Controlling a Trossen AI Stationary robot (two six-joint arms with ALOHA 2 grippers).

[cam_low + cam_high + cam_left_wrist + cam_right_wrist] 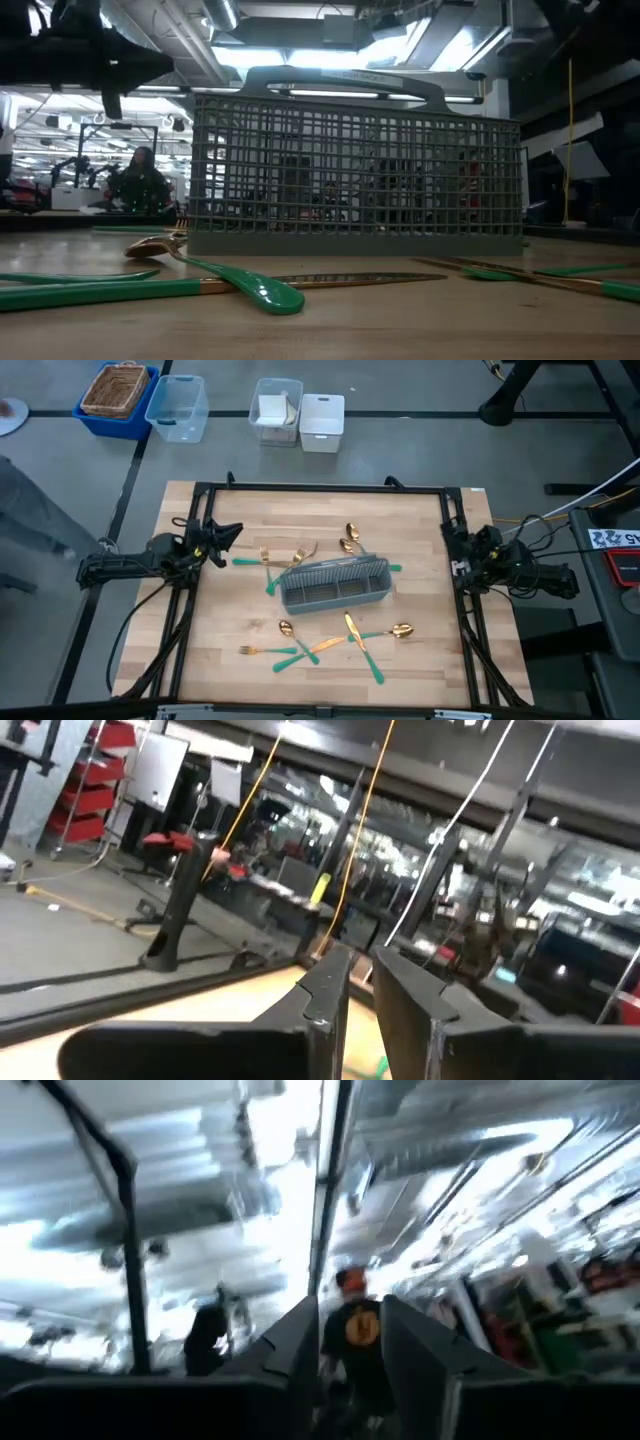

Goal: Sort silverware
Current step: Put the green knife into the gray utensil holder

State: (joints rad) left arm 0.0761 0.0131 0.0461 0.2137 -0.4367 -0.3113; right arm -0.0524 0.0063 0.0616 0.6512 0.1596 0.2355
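The grey mesh caddy (pixel 335 582) stands on its base in the middle of the wooden table and fills the low view (pixel 355 170). The silverware lies flat around it: gold forks (pixel 288 554) and spoons (pixel 350 538) on its far side, and a fork (pixel 262 651), two knives (pixel 352 631) and spoons (pixel 400 630) with teal handles on its near side. One teal-handled spoon (pixel 215 275) lies close to the low camera. My left gripper (pixel 230 533) waits at the table's left edge, slightly open (pixel 362 975). My right gripper (pixel 458 552) moves at the right edge, tipped upward and open (pixel 350 1325). Both are empty.
A black frame rail (pixel 320 488) runs around the table. Beyond the far edge stand a blue bin holding a basket (pixel 115 395), a clear bin (pixel 178 405) and two white containers (pixel 300 418). A person (pixel 355 1340) shows in the room beyond.
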